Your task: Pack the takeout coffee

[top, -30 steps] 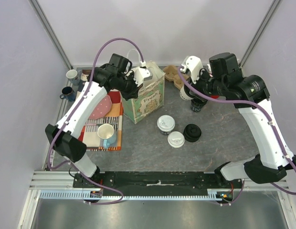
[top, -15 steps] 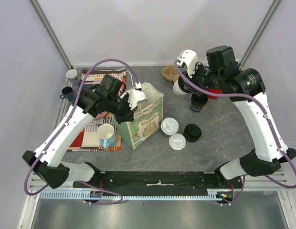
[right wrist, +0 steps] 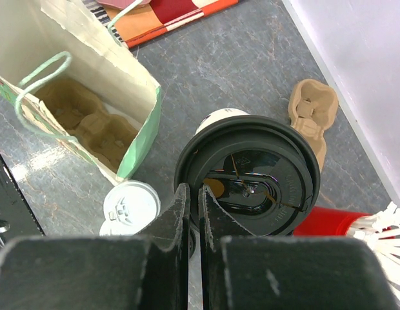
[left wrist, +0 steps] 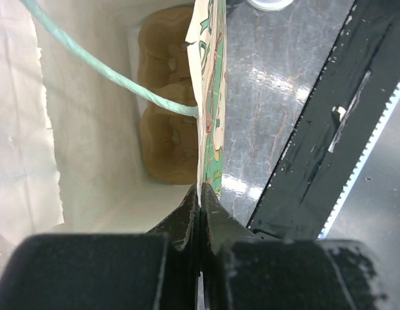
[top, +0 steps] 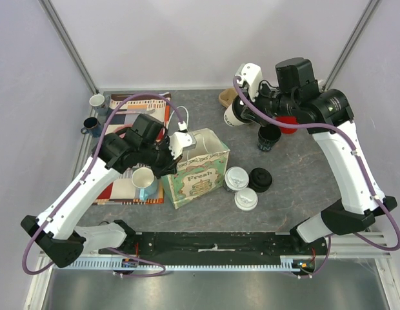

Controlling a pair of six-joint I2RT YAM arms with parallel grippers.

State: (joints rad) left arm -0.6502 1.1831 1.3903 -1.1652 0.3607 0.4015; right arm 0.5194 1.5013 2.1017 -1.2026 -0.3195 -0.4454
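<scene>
right gripper [right wrist: 192,194] narrow, nipping black-lidded cup [right wrist: 251,171] by its rim | cup up beyond bag's [top: 201,184] far-right corner | left gripper [left wrist: 200,201] pinching bag wall

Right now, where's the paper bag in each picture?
Top external: paper bag mid-table, upright, mouth open.
Left wrist: its inside fills the left; the left end effector pinches its rim.
Right wrist: upper left, mouth open.
Shared landmark: white-lidded cups beside the bag.

Bright even light, soft shadows, table [left wrist: 264,103] glare, wrist foregrounds blurred
</scene>
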